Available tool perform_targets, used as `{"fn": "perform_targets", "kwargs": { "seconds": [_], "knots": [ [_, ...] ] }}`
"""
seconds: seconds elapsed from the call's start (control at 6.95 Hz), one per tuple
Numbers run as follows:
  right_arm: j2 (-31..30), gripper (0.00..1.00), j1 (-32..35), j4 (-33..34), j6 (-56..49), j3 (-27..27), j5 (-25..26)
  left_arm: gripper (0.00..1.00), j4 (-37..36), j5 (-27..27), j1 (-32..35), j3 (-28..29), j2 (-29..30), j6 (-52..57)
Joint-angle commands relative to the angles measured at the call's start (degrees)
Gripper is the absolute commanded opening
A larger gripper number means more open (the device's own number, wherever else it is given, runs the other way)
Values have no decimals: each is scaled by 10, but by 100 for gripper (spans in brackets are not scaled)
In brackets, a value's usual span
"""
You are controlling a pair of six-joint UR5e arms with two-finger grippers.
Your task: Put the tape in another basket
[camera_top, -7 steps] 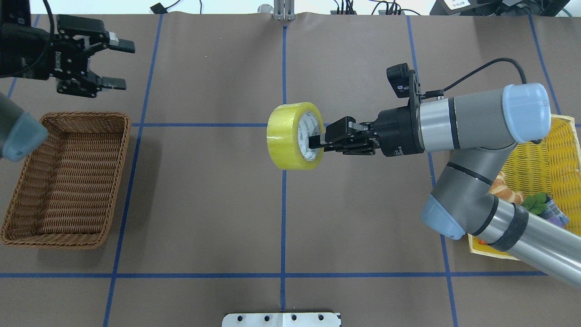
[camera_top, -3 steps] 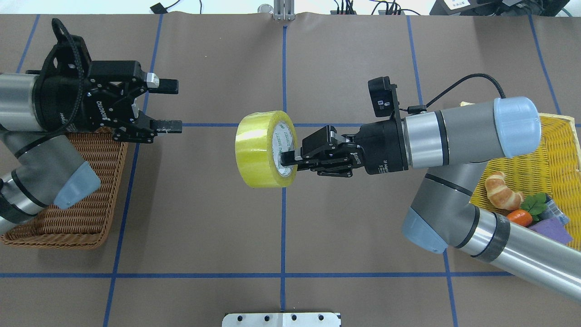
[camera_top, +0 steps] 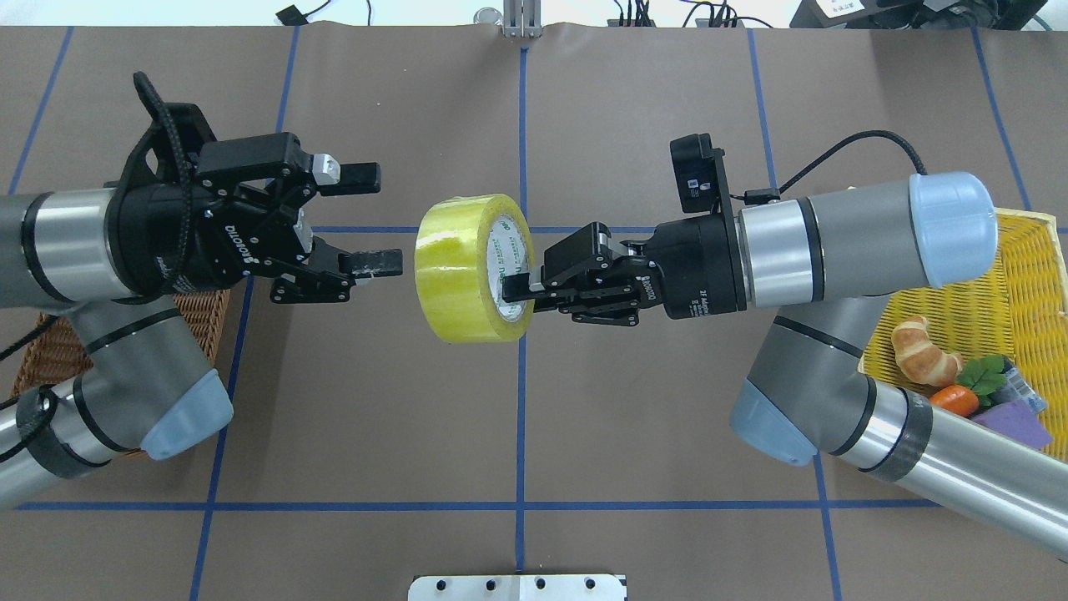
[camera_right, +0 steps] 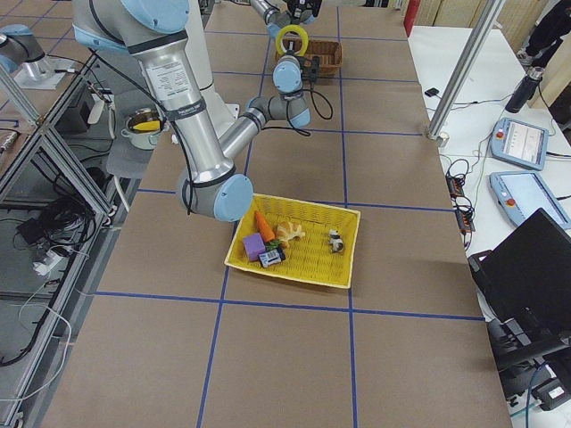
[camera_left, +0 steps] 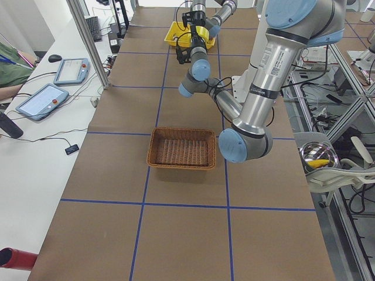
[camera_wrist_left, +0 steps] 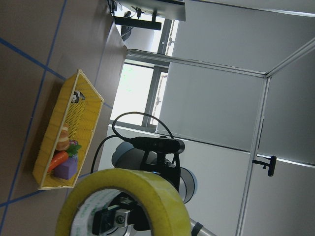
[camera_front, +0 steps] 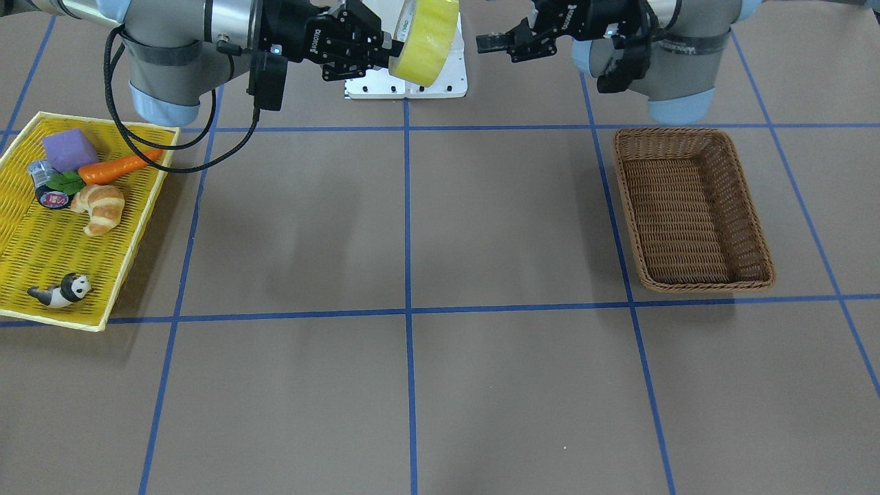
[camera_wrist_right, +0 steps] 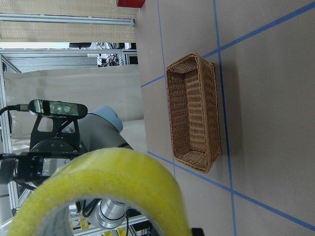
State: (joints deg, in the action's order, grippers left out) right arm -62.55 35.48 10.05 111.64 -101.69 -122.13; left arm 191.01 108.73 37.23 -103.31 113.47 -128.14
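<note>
The yellow tape roll [camera_top: 463, 267] hangs in the air over the table's middle, on edge, its whitish core facing right. My right gripper [camera_top: 516, 290] is shut on the roll's wall, with one finger inside the core. My left gripper [camera_top: 389, 220] is open and empty, level with the roll and just left of it, not touching. The tape also shows in the front view [camera_front: 426, 38] and in both wrist views [camera_wrist_left: 128, 196] [camera_wrist_right: 108, 182]. The brown wicker basket [camera_front: 687, 206] lies empty on the table's left side, mostly under my left arm in the overhead view [camera_top: 209, 305].
A flat yellow mesh tray [camera_front: 41, 247] at the right side holds a croissant [camera_front: 102, 206], a carrot [camera_front: 117, 167], a purple block [camera_front: 69, 148], a small dark roll [camera_front: 51, 196] and a panda figure [camera_front: 62, 290]. A white metal plate [camera_top: 517, 587] sits at the near edge.
My left arm has swung right from over the basket toward the tape, gripper still open. My right gripper has carried the tape further left.
</note>
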Motion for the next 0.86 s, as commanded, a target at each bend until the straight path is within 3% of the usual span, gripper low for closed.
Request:
{"fn": "perform_targets", "kwargs": {
  "seconds": [0.0,0.58,0.72],
  "knots": [
    [1,0,-5,0,6,-4,0,97,0,-31,-30,-4,6,3],
    [0,0,-21,0,6,-11,0,92,0,-31,-31,-5,6,4],
    [0,0,-21,0,5,-11,0,71,0,-31,-32,-5,6,2]
  ]
}}
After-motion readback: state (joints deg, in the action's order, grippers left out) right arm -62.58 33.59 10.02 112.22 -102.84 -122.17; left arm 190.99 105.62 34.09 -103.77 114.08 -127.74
